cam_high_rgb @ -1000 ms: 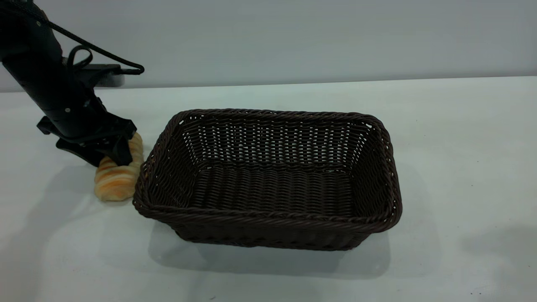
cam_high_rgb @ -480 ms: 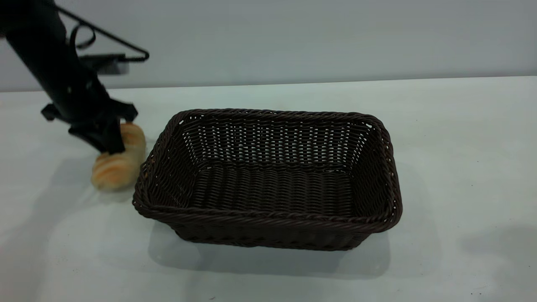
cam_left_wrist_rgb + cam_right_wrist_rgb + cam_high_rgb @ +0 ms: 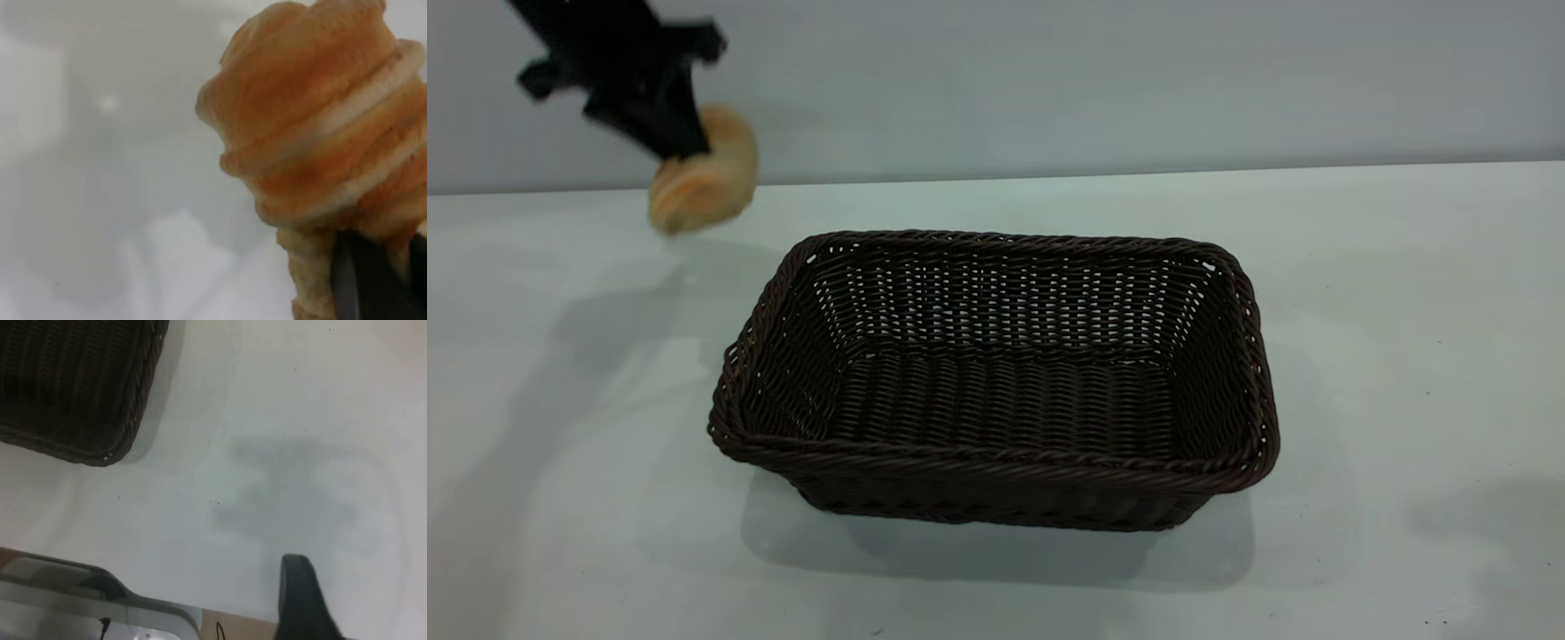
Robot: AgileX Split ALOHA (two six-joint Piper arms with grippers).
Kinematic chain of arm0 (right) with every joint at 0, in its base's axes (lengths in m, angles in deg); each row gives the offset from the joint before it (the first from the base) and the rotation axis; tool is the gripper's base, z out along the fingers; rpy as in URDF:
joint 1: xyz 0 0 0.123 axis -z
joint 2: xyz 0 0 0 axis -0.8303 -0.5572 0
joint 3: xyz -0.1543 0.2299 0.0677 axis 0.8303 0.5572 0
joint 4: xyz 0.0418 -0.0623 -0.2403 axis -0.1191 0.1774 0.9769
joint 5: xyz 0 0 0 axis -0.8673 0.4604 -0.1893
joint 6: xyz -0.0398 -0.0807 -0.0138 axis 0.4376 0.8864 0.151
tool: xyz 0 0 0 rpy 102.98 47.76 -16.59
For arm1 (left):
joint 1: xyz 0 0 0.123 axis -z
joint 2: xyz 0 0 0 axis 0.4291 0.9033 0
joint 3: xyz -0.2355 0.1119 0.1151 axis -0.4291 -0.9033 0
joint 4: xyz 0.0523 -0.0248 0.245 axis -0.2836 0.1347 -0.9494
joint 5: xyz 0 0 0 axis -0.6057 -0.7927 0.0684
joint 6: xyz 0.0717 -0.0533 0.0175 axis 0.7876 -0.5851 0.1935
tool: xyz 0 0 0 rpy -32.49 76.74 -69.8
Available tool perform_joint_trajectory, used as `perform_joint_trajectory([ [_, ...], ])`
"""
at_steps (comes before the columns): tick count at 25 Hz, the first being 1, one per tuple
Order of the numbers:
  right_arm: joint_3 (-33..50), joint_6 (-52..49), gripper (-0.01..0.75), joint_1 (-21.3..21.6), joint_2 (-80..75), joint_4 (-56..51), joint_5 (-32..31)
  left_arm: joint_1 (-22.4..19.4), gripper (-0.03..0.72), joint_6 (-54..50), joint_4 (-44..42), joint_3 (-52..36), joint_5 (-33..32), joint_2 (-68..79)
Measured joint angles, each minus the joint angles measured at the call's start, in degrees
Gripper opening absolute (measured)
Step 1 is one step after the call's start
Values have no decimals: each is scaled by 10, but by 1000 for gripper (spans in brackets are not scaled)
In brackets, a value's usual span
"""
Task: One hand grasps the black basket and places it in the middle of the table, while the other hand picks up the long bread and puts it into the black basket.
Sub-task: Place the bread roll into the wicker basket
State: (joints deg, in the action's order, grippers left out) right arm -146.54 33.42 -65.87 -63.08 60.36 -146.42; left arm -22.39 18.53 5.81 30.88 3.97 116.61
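The black basket stands empty in the middle of the table. My left gripper is shut on the long bread and holds it high in the air, beyond and to the left of the basket's far left corner. In the left wrist view the bread fills the right half of the picture, with a dark finger pressed against it. My right gripper is out of the exterior view; its wrist view shows it over bare table, off from one corner of the basket.
A plain grey wall runs behind the table. The table's edge and a grey frame show in the right wrist view. Bare tabletop lies on all sides of the basket.
My left gripper has lifted the long bread off the table beside the basket's left side, rising up and slightly right. The basket has not moved.
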Motion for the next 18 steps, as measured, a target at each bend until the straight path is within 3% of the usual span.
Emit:
perform_joint_trajectory([
  [12, 0, 1, 460, 0, 0, 0, 0, 134, 64, 70, 3, 7, -79, -45],
  [18, 0, 2, 460, 0, 0, 0, 0, 186, 64, 88, 3, 7, -86, -45],
])
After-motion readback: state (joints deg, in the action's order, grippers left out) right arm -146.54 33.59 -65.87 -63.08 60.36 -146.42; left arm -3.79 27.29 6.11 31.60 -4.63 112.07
